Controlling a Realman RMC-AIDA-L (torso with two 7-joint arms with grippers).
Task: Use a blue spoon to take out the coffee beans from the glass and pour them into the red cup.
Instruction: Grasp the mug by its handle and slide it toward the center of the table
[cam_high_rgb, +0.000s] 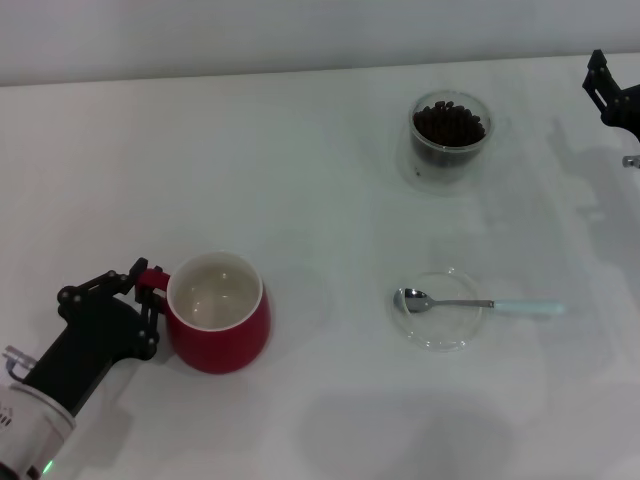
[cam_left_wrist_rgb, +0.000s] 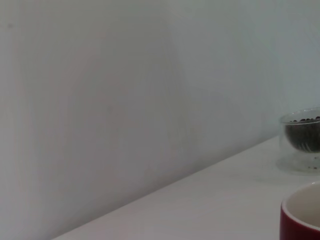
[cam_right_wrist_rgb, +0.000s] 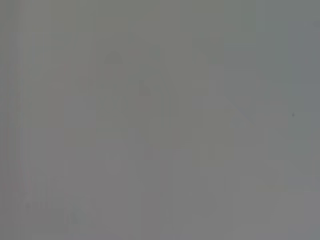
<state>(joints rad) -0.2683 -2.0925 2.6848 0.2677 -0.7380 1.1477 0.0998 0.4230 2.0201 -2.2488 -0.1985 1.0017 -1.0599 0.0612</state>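
Note:
The red cup (cam_high_rgb: 218, 318) stands at the front left of the white table, white inside and with no beans in it. My left gripper (cam_high_rgb: 150, 296) is shut on its red loop handle (cam_high_rgb: 153, 281). The glass (cam_high_rgb: 449, 135) holding the coffee beans (cam_high_rgb: 449, 122) stands at the back, right of centre. The blue spoon (cam_high_rgb: 480, 304) lies across a flat clear saucer (cam_high_rgb: 440, 335), metal bowl to the left and pale blue handle to the right. My right gripper (cam_high_rgb: 610, 92) hangs at the far right edge, away from everything. The left wrist view catches the glass (cam_left_wrist_rgb: 302, 135) and the cup's rim (cam_left_wrist_rgb: 300, 212).
The white table (cam_high_rgb: 320, 200) runs back to a pale wall (cam_left_wrist_rgb: 125, 100). A wide stretch of bare surface separates the cup, the saucer and the glass. The right wrist view shows only plain grey.

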